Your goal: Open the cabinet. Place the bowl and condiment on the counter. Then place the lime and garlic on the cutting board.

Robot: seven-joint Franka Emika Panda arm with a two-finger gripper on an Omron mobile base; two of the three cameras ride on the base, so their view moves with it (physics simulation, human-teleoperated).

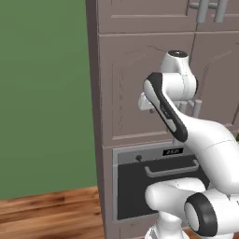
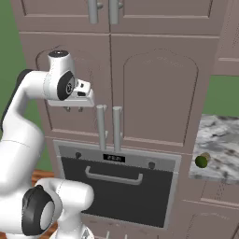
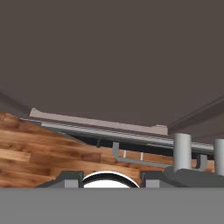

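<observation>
Taupe-brown everywhere in this one: the cabinet (image 2: 140,93) with the arched doors was still closed, two grey bar handles (image 2: 108,127) standing side by side at the centre seam, right above the oven (image 2: 116,186). So the step in hand looked like the very first one, getting that door open.

To do it well, I'd say the hand (image 2: 73,108) needed to slide over toward 3 o'clock until a handle sat between the fingers, square to the bar, then close fully before pulling. Pull along the door's swing arc, not straight back, or the grip could slip off the round bar.

Pose-wise, the arm came up from the base, elbow bent high, wrist turned so the hand pointed down in front of the left door panel, near the handles but not touching them. From the hand camera the left handle (image 3: 182,151) stood at about 4 o'clock. Couldn't tell if the fingers were spread or pressed together, nothing seemed pinched.

The lime (image 2: 201,161) sat on the marble desk (image 2: 224,140) off at 3 o'clock.
</observation>
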